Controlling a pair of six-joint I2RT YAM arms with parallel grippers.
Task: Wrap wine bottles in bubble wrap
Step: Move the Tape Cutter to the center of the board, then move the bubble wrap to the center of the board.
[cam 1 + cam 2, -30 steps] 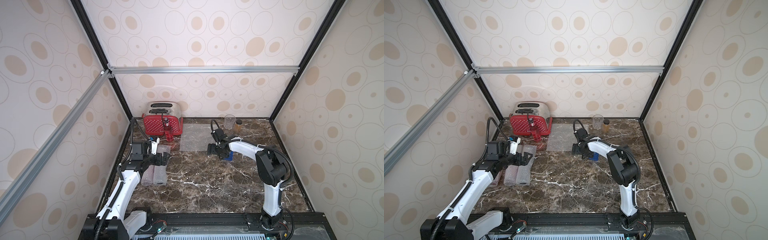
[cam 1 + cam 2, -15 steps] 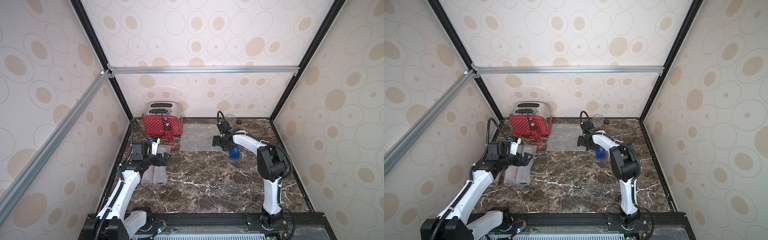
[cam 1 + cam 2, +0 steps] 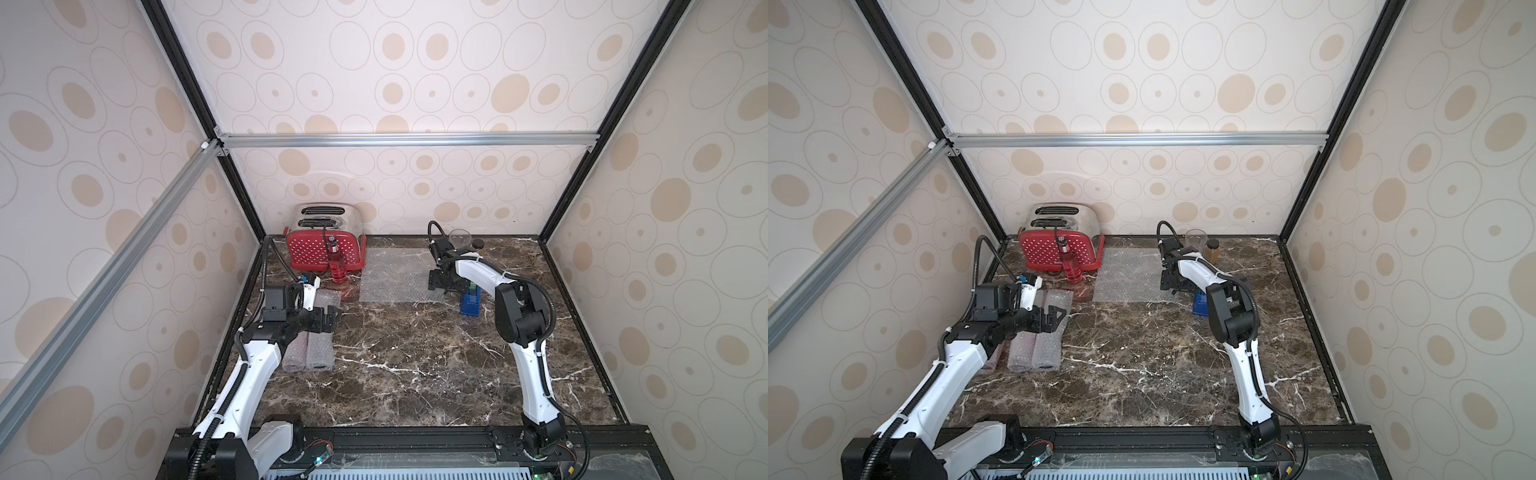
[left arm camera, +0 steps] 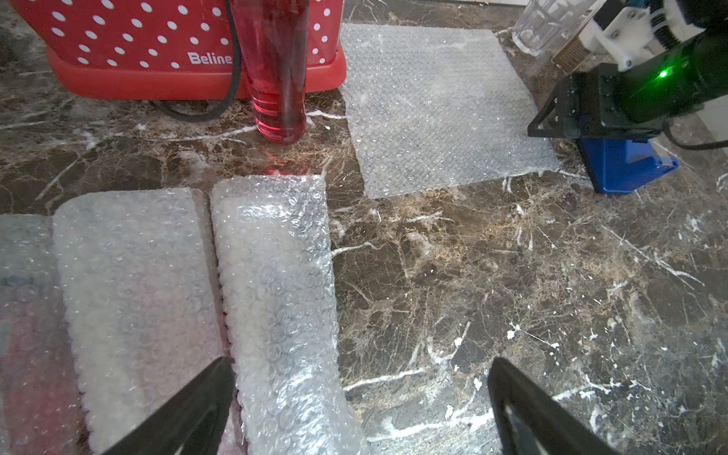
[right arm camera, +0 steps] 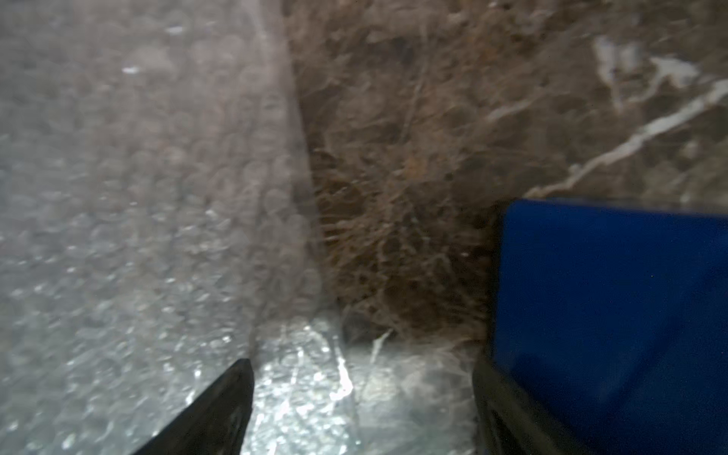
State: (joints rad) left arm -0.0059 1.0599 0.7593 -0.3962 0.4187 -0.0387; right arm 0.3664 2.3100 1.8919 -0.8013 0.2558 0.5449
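One wine bottle (image 3: 337, 266) with red liquid stands upright in front of the toaster, also in a top view (image 3: 1072, 266) and the left wrist view (image 4: 277, 78). A flat sheet of bubble wrap (image 3: 395, 276) lies on the table to its right. Wrapped bundles (image 3: 309, 349) lie side by side at the left. My left gripper (image 3: 328, 320) hovers open over the rightmost bundle (image 4: 275, 295). My right gripper (image 3: 441, 284) is open and low over the sheet's right edge (image 5: 138, 197), with nothing between its fingers.
A blue tape dispenser (image 3: 471, 301) stands just right of the right gripper and fills one side of the right wrist view (image 5: 610, 315). A red toaster (image 3: 322, 245) is at the back left. A clear glass (image 3: 459, 239) and an amber jar (image 3: 1212, 249) stand at the back wall.
The right gripper has shifted a little toward the back, along with the blue tape dispenser, which now shows more fully beside it. The left arm has not moved.
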